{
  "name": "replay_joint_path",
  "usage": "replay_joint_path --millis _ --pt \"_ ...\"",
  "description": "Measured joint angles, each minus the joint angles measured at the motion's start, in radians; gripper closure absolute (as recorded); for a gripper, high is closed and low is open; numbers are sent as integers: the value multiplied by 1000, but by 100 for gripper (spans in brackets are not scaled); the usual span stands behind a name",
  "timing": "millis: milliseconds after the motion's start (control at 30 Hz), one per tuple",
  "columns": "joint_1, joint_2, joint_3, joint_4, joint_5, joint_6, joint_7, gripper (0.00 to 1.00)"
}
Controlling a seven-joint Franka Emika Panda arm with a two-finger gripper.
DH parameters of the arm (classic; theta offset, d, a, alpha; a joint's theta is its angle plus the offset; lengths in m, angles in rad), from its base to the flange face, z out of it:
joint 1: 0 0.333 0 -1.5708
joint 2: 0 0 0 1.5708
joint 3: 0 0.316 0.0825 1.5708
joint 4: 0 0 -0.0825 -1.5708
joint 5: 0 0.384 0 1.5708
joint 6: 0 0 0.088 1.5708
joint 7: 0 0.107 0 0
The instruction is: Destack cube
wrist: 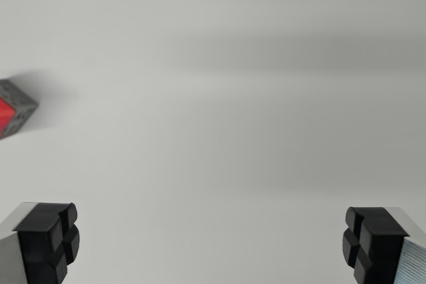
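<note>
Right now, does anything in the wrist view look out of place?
Only the cube: it sits cut off at the wrist view's left edge, far off-centre from the open jaws, with nothing between them. No second cube shows.

**Plain pale bench under soft light**

The wrist view is filled almost wholly by one surface, the bench (219, 131), a smooth, matte, light grey-white plane with no seams, marks or texture to be seen. Light falls evenly and softly across it. A broad, faint, blurred band of shadow (286, 51) runs sideways across the upper part, darker toward the wrist view's right. A smaller, soft dark shadow lies at the far left edge. No walls, floor or windows show.
</note>
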Motion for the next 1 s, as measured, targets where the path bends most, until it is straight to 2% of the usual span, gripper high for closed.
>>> replay_joint_path --millis 533,1000 --pt "1 1 0 0 0 0 6 0" --pt "22 10 4 -6 0 4 70 0"
